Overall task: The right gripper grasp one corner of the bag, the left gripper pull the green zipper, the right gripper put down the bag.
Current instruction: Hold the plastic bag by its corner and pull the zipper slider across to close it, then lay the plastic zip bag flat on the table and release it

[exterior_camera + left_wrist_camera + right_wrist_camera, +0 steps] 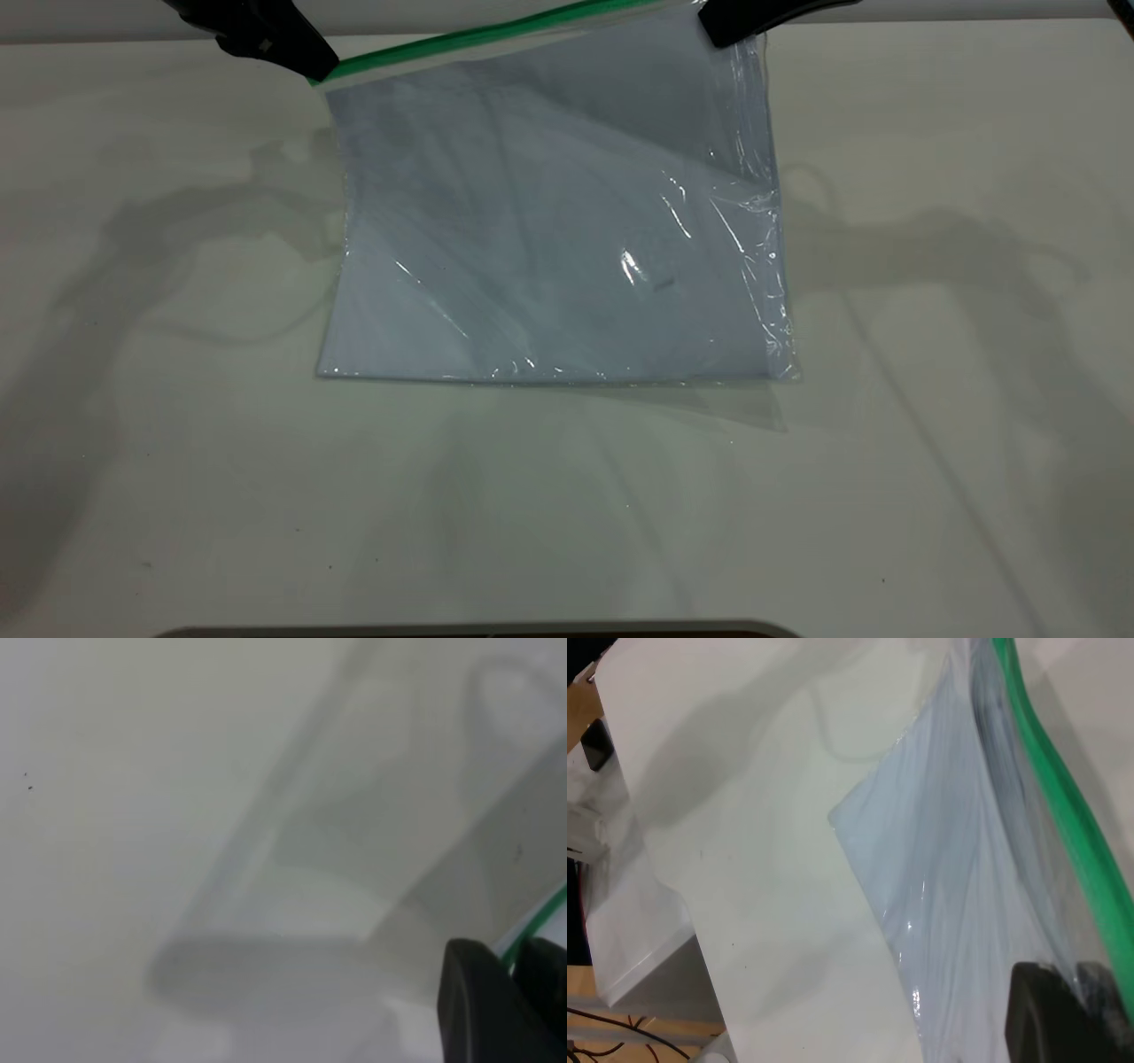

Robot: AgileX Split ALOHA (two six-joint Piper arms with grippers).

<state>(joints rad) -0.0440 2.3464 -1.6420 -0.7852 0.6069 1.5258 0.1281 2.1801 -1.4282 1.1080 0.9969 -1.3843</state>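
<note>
The bag [549, 221] is a clear pouch with a pale bluish sheet inside. Its top edge is lifted and its lower edge lies on the white table [177, 443]. The green zipper [469, 37] runs along the raised top edge. My left gripper [301, 58] is opening at the zipper's left end. In the left wrist view the green strip [542, 920] runs in between its gripper's [512, 970] two fingers. The slider is hidden. My right gripper [726, 27] is shut on the bag's right top corner, by the crinkled edge [762, 221]. The right wrist view shows that gripper [1076, 992] pinching plastic beside the green strip [1063, 806].
The table's front edge [478, 627] has a dark rounded rim. In the right wrist view the table's edge [647, 904] drops off to cables and a wooden floor. Arm shadows fall on both sides of the bag.
</note>
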